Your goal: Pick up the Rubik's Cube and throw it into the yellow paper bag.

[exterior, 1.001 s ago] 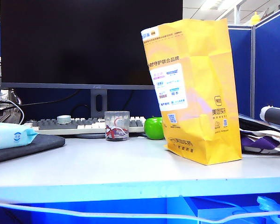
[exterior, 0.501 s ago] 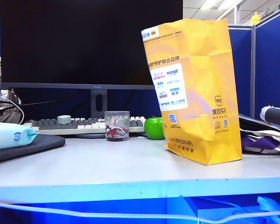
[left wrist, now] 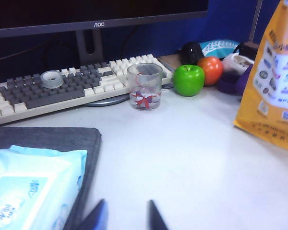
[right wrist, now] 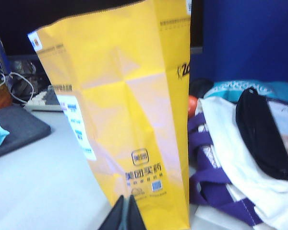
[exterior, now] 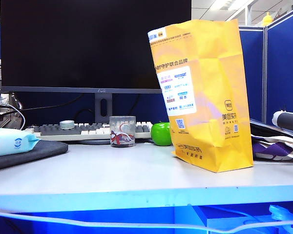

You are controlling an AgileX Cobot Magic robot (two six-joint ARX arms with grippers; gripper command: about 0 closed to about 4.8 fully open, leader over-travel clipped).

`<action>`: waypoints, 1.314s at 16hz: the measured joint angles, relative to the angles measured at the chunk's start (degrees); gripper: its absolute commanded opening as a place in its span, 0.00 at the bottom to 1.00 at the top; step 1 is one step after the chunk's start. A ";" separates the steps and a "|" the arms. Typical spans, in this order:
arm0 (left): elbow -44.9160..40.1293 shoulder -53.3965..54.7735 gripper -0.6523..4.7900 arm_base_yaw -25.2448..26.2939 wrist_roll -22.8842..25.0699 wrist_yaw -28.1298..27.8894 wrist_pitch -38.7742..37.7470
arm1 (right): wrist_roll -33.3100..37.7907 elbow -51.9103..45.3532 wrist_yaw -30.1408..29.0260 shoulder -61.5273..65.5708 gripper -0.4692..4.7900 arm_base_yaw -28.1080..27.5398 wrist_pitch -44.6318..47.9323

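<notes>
The Rubik's Cube shows in no view. The yellow paper bag (exterior: pixel 200 92) stands upright on the right half of the white desk, tall and creased, with a white label. It fills the right wrist view (right wrist: pixel 129 96) and shows at the edge of the left wrist view (left wrist: pixel 273 81). My left gripper (left wrist: pixel 127 208) is open over bare desk beside the wipes pack, nothing between its fingers. My right gripper (right wrist: pixel 127 203) is shut and empty, close in front of the bag's lower side. Neither gripper appears in the exterior view.
A clear cup (exterior: pixel 122 131) and a green apple (exterior: pixel 161 133) stand before the keyboard (exterior: pixel 88 130) and monitor (exterior: pixel 88 44). A wipes pack (left wrist: pixel 29 187) lies on a dark mat (left wrist: pixel 48 139). An orange ball (left wrist: pixel 211 69) sits behind the apple. A purple-white cloth bag (right wrist: pixel 230 158) lies beyond the paper bag.
</notes>
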 measured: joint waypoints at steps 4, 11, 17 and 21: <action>0.00 0.00 0.32 0.00 0.11 0.24 1.86 | 0.02 -0.70 0.00 -0.02 0.09 0.00 -0.02; 0.00 0.00 0.32 0.00 -4.11 -0.68 5.22 | 0.17 -0.70 -0.02 -0.02 0.09 0.00 -0.35; 0.00 -0.02 0.32 0.00 -4.61 -0.39 5.14 | 0.22 -0.72 -0.04 -0.02 0.09 -0.02 -1.70; 0.00 -0.02 0.32 0.00 -4.61 -0.39 5.14 | 0.22 -0.72 -0.02 -0.02 0.09 -0.02 -1.70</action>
